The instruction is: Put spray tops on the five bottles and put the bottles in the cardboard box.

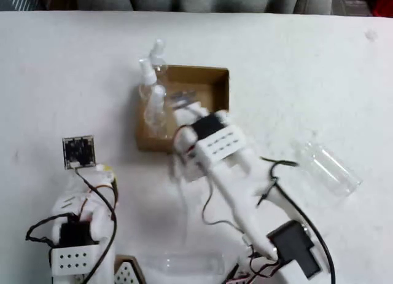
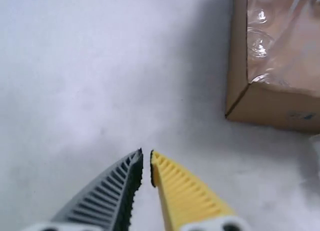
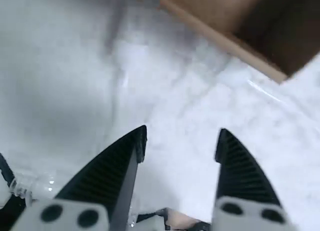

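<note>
By the cardboard box (image 1: 206,81) — right pincer (image 3: 182,134) agape

Bottles (image 1: 153,107) in cardboard box (image 1: 218,87) (left side); loose bottle (image 1: 328,167) lying well right, on table (image 1: 295,56).

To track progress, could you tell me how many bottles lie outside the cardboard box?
2: one bottle lies right of the cardboard box; a second bottle lies at the table's front edge. The right arm may hide others.
</note>
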